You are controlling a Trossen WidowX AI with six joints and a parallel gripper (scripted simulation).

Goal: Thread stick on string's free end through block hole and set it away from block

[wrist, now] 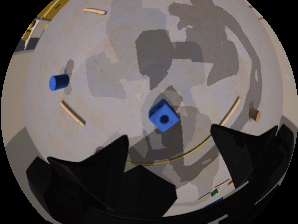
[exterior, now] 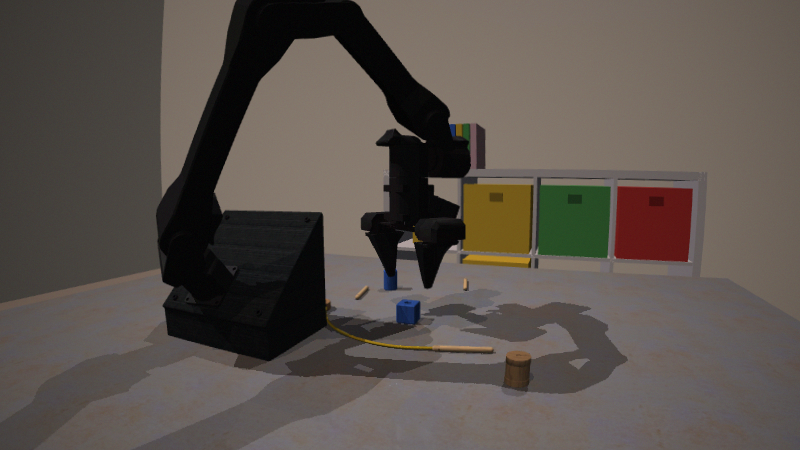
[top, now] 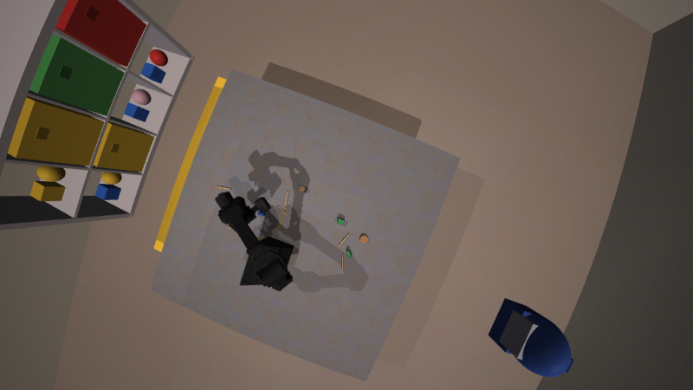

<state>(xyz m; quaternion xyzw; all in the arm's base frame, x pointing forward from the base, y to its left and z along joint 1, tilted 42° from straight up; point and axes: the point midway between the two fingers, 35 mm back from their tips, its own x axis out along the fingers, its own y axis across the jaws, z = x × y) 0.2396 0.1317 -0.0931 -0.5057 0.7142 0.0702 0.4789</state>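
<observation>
The blue block (exterior: 407,311) (wrist: 162,117) (top: 260,213) with a round hole lies on the table. My gripper (exterior: 409,277) (wrist: 169,135) (top: 258,205) is open and empty. It hangs a little above the block, pointing down. The thin stick (exterior: 464,349) (wrist: 230,111) (top: 286,198) lies flat to the right of the block, joined to the yellow string (exterior: 380,342) (wrist: 166,160) (top: 277,224). The string curves back towards the arm's base, where the button is mostly hidden.
A blue cylinder (exterior: 389,279) (wrist: 59,82) and loose sticks (exterior: 361,292) (exterior: 464,284) (wrist: 73,112) lie behind the block. A wooden cylinder (exterior: 516,369) (top: 302,188) stands near the stick's tip. Green pieces (top: 340,221), a wooden disc (top: 364,237) and more sticks (top: 343,239) lie farther off.
</observation>
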